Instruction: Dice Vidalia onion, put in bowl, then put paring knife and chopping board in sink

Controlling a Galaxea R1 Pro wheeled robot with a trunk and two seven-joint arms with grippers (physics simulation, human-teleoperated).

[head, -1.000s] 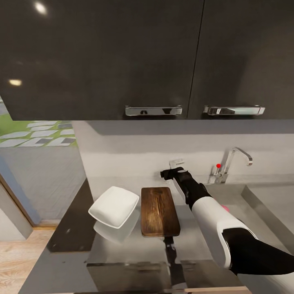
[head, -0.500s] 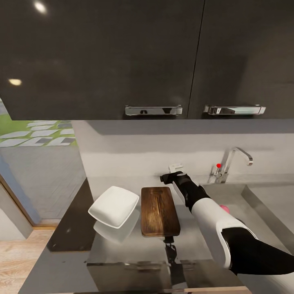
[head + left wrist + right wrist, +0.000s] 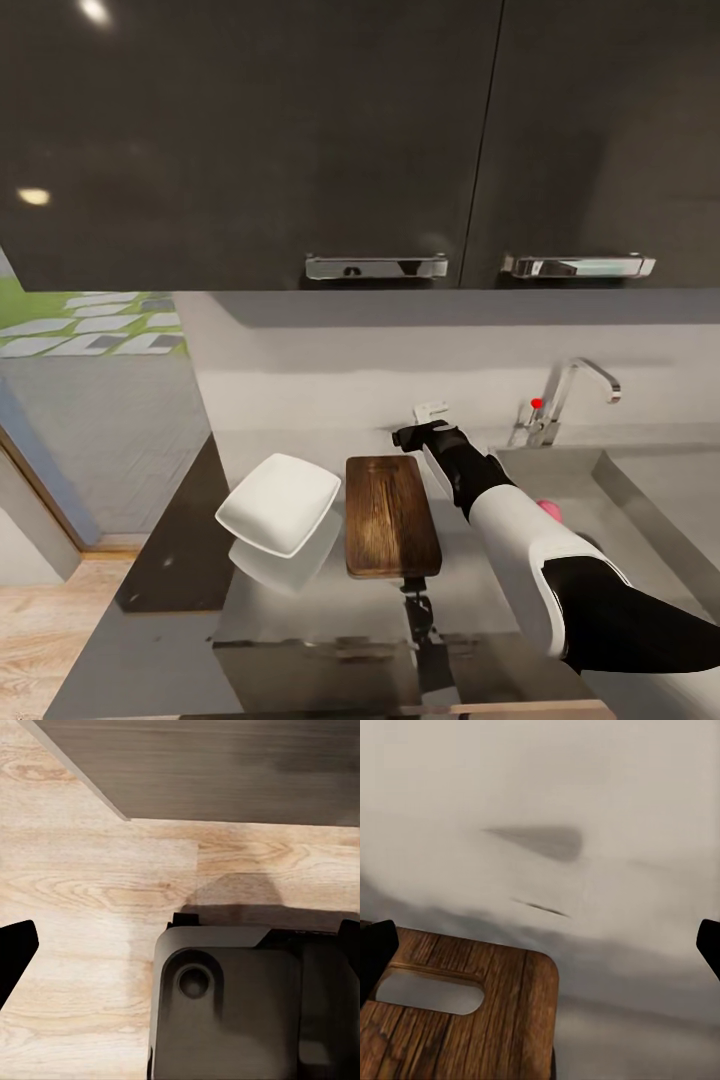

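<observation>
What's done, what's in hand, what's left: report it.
Done: nothing visible. The Vidalia onion lies in the sink, the chopping board is bare and the bowl is empty.
In hand: the right gripper hovers open and empty past the board's slotted end.
Left: fetch the onion, dice it, fill the bowl, then put knife and board in the sink. I can't make out the knife.

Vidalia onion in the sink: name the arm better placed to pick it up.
Right. The right claw hangs above the countertop by the chopping board, next to the sink where the Vidalia onion peeks out behind that arm. The left wrist view faces wooden floor.
</observation>
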